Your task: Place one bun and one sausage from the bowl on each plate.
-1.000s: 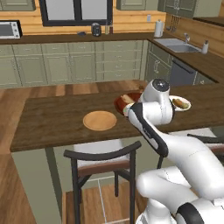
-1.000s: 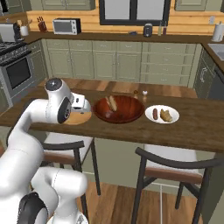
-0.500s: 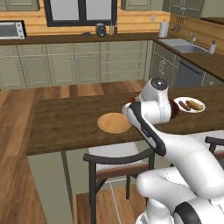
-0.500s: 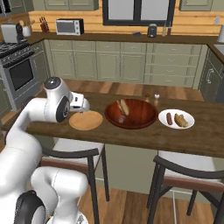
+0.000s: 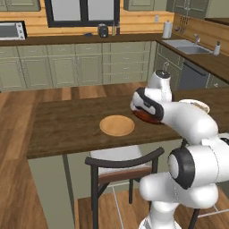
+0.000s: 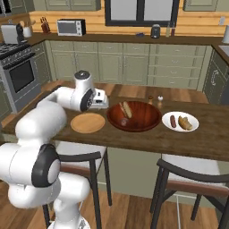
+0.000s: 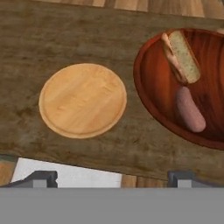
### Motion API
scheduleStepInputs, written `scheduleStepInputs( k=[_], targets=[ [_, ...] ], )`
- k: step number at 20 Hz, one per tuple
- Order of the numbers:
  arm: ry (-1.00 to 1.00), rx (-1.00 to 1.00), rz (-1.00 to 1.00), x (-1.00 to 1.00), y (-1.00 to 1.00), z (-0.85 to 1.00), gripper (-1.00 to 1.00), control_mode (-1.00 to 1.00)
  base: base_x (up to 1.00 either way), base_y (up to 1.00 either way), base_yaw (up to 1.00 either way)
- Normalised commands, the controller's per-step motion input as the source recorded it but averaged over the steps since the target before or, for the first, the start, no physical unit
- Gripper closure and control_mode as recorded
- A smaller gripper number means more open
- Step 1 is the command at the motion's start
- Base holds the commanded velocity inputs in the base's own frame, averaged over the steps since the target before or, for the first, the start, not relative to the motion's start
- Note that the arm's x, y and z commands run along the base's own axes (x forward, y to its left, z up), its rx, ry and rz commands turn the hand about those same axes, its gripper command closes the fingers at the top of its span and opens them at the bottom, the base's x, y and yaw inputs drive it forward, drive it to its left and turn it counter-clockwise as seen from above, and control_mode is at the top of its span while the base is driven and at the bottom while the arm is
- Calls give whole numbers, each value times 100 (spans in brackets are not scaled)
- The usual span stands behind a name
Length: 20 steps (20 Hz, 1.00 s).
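Note:
The dark red-brown bowl (image 6: 144, 120) (image 7: 153, 87) sits mid-counter and holds one bun (image 6: 127, 108) (image 7: 181, 56) and one sausage (image 6: 124, 121) (image 7: 190, 109). Left of it lies the bare tan plate (image 6: 87, 122) (image 7: 83, 99) (image 5: 116, 125). To the bowl's right, the white plate (image 6: 180, 128) carries a sausage (image 6: 173, 120) and a bun (image 6: 184, 122). My gripper (image 6: 100, 101) (image 7: 112, 178) (image 5: 143, 108) hangs open above the counter between tan plate and bowl, holding nothing. In the left base view my arm covers most of the bowl (image 5: 144, 117).
Two small shakers (image 6: 155, 99) stand behind the bowl. Dark-framed chairs (image 6: 76, 159) (image 6: 192, 172) (image 5: 123, 163) are tucked at the counter's near edge. Cabinets, a stove and a sink line the far walls.
Both base views slid sideways over the first half second, so the base moved, then held still. The gripper has stayed open over the counter. Nothing was picked up or set down.

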Motion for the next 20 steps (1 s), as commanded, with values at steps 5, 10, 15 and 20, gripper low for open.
scheduleStepInputs(
  k=[5,10,15,20],
  targets=[
    [-1,0,0,76,-62,-7,-100,-100,0,0,0],
    [8,-1,0,96,-49,-2,-100,-100,0,0,0],
    [1,-19,0,62,-13,-59,-100,-100,0,0,0],
    [6,-15,0,59,-12,-39,-100,-100,0,0,0]
  ],
)
